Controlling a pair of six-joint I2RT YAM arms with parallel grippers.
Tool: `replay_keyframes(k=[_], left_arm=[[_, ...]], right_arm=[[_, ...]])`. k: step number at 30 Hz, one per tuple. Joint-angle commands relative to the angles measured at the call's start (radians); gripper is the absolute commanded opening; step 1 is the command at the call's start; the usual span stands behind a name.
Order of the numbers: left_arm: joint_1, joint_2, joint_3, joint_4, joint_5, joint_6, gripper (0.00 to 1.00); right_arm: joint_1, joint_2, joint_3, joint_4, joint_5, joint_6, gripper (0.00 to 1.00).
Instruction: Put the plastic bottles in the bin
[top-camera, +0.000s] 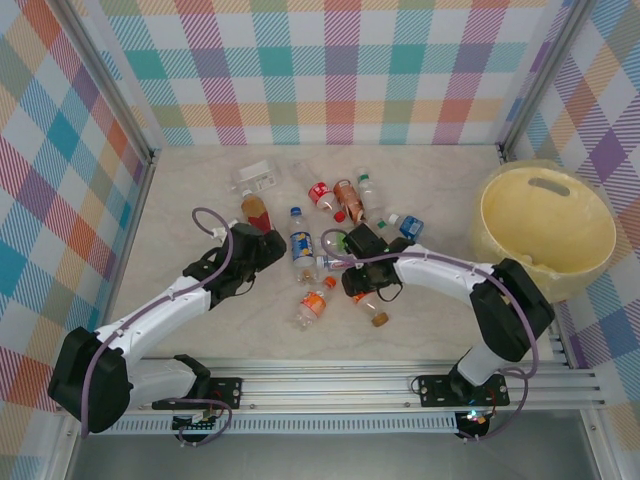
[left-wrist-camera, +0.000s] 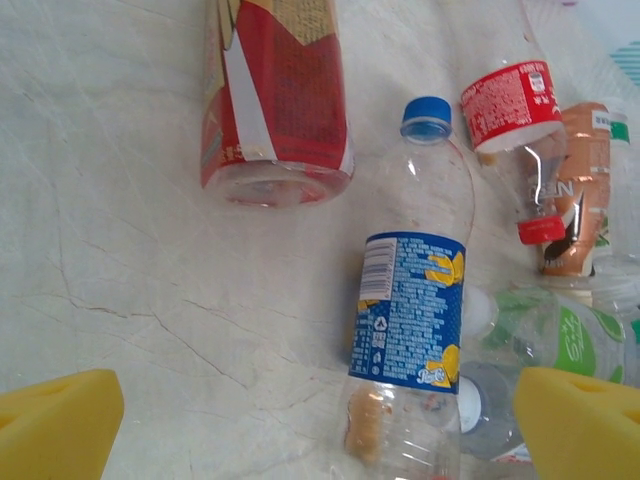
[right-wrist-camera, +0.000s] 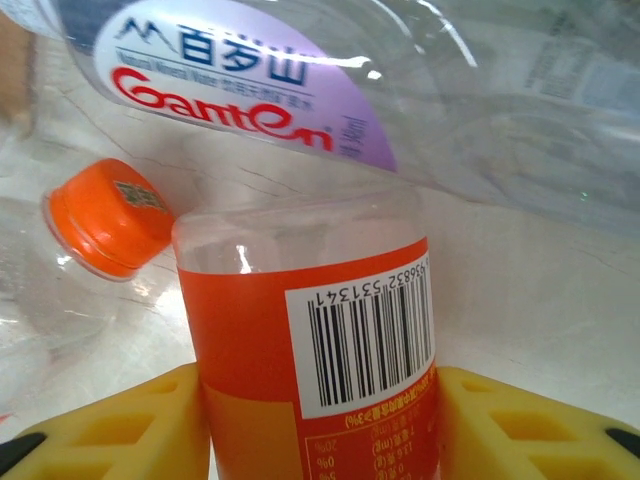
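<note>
Bin sits at the right side of the surface; its inside looks bare, no bottle seen in it. The plastic bottles lie loose mid-surface, well apart from the bin.

Right end effector is clenched on an orange-labelled bottle, yellow pads against both sides of the label; cannot tell whether it is off the surface. A clear Ganten bottle lies just behind it, an orange cap just beside.

Left end effector is released, fingers spread wide over a blue-labelled bottle, gripping nothing.

Judgement: task barely begun; one bottle gripped, its carry and drop to come; every other bottle left to do.
</note>
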Motion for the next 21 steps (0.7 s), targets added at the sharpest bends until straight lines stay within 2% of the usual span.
replay_keyframes(k=[1,7,12,17,21], left_arm=[[0.013,-0.014,0.03,0.048,0.071,0.038,1.0],[0.012,-0.004,0.038,0.11,0.144,0.091,1.0],[0.012,0.006,0.036,0.11,0.15,0.093,1.0],[0.012,0.008,0.037,0.109,0.144,0.091,1.0],[0.012,0.02,0.037,0.112,0.161,0.091,1.0]], right_arm=[[0.001,-0.08,-0.031,0.004,0.068,-0.006,0.46],[0.001,-0.199,-0.065,0.038,0.114,0.004,0.44],[0.002,-0.249,-0.115,0.115,0.132,0.016,0.43],[0.002,-0.24,-0.121,0.109,0.155,0.051,0.42],[0.002,-0.307,-0.127,0.153,0.206,0.063,0.41]])
